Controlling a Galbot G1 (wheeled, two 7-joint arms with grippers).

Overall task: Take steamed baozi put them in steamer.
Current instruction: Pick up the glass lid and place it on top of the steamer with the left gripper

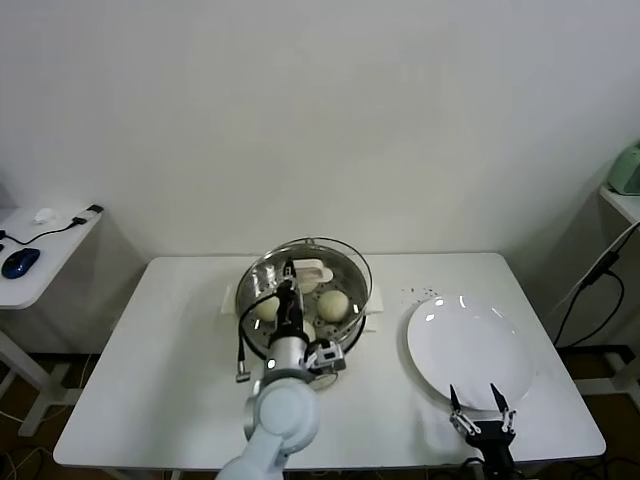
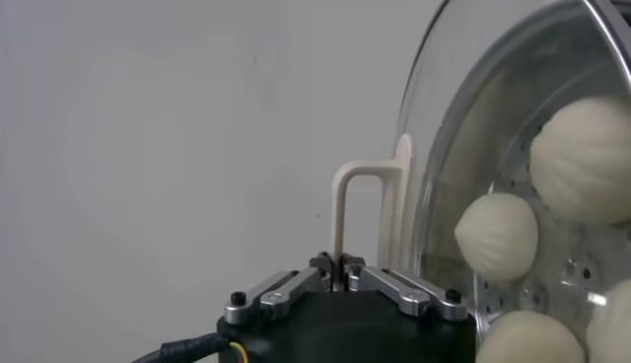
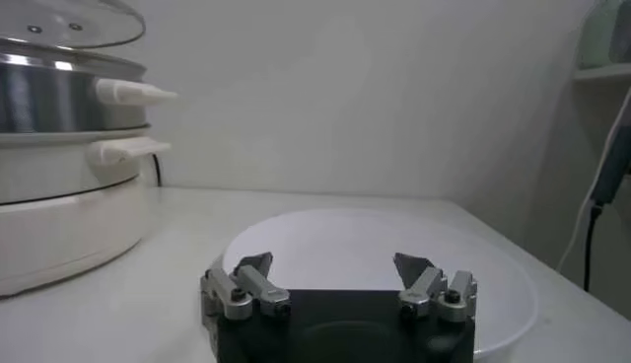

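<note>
Over steamer (image 1: 262, 285): left gripper (image 2: 338, 264) pinches glass lid (image 1: 330, 250) by white handle (image 2: 353, 202), apparently to cover baozi (image 1: 333, 303) inside. Beside steamer, right gripper (image 1: 481, 404) gapes wide, idle at empty plate (image 1: 470, 345).

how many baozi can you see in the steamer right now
4. In the left wrist view, through the glass lid, all sit on the steamer tray: one upper baozi, one mid, one low, one cut off at the edge. None looks hidden.

My left arm (image 1: 285, 330) hides part of the steamer (image 1: 352, 268); one baozi (image 2: 616, 330) is cut off at the frame edge; my right gripper (image 1: 480, 410) base runs off-frame.
</note>
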